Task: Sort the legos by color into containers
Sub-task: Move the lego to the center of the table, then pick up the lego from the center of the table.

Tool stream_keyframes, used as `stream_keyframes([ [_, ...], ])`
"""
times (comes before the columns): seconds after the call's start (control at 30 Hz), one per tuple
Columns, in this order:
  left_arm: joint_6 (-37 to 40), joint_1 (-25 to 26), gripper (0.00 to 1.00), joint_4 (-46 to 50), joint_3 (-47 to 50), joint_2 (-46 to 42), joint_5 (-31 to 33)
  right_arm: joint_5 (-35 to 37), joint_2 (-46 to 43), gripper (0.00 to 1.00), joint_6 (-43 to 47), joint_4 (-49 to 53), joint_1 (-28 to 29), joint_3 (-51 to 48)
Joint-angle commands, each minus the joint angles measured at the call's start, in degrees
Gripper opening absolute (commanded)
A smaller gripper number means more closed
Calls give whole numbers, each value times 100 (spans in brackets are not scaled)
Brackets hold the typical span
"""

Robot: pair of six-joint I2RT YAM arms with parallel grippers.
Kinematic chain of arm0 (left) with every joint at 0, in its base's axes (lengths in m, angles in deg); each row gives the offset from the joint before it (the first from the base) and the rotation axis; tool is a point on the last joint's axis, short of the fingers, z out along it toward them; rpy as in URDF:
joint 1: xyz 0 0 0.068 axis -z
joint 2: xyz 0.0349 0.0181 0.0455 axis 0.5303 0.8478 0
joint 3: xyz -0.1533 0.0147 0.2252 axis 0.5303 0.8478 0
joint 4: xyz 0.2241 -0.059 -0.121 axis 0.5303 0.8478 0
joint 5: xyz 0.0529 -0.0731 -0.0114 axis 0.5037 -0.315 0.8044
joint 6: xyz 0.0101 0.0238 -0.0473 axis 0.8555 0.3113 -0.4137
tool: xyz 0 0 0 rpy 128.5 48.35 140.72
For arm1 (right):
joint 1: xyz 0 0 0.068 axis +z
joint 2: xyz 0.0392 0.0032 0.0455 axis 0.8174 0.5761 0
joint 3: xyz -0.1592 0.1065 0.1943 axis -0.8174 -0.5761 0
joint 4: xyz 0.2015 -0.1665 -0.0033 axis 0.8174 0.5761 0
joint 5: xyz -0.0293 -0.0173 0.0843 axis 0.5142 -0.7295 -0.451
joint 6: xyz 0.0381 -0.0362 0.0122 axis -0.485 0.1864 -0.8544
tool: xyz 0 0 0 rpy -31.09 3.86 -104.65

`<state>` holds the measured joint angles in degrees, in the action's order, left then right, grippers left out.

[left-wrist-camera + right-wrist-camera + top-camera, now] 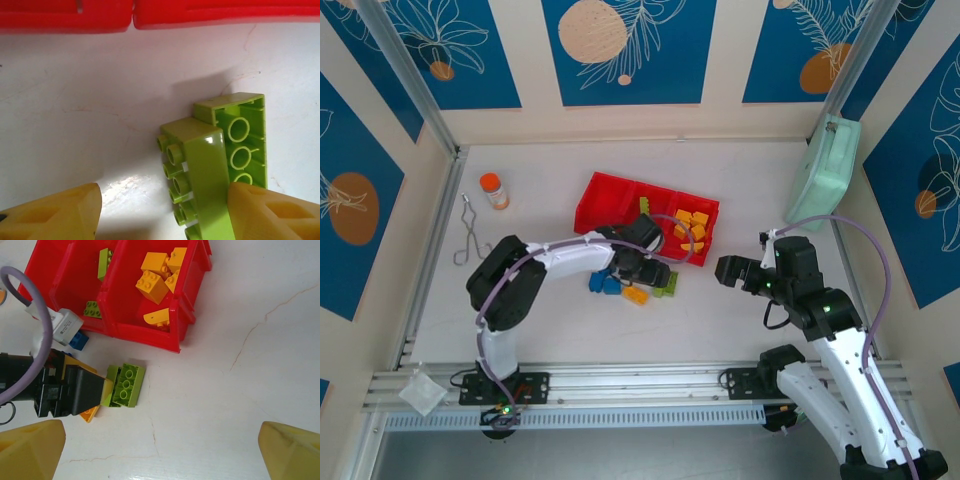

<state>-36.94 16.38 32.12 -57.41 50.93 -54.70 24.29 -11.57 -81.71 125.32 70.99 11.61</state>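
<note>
Beside red tray [150, 337], left gripper [164, 189], jaws apart, perhaps around lime brick [207, 170]

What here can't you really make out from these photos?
Left wrist view: the lime green bricks' lower ends, cut off by the bottom edge and a finger.
Top view: the blue bricks, partly hidden under the left arm.
Right wrist view: the red tray's leftmost compartment, mostly cut off by the picture edge.

Legos [210, 165] glossy plastic; tray [142, 335] likely plastic, smooth.

Left arm [565, 255] outstretched, both jaws parted
</note>
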Motion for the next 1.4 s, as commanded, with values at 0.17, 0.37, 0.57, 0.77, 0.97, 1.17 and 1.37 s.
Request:
stream_keyframes([
  [0.17,62,-94,64,779,-288,159,927,-94,4,99,73,18,50,-12],
  [0.37,-179,-462,59,603,246,-302,1074,-115,7,99,80,3,49,-5],
  [0.57,100,-439,61,439,336,-574,607,-142,-30,99,89,-6,51,-13],
  [0.77,517,-335,67,528,293,-672,445,-138,-28,99,89,-16,47,-23],
  [0.97,1095,-261,71,835,5,-508,262,-124,-28,99,76,-21,48,-22],
  [1.17,1218,-260,68,1095,-369,-118,402,-131,-26,99,80,-24,46,-23],
  [1.37,1337,-207,63,1460,-844,342,839,-7,-39,99,35,-10,46,-37],
])
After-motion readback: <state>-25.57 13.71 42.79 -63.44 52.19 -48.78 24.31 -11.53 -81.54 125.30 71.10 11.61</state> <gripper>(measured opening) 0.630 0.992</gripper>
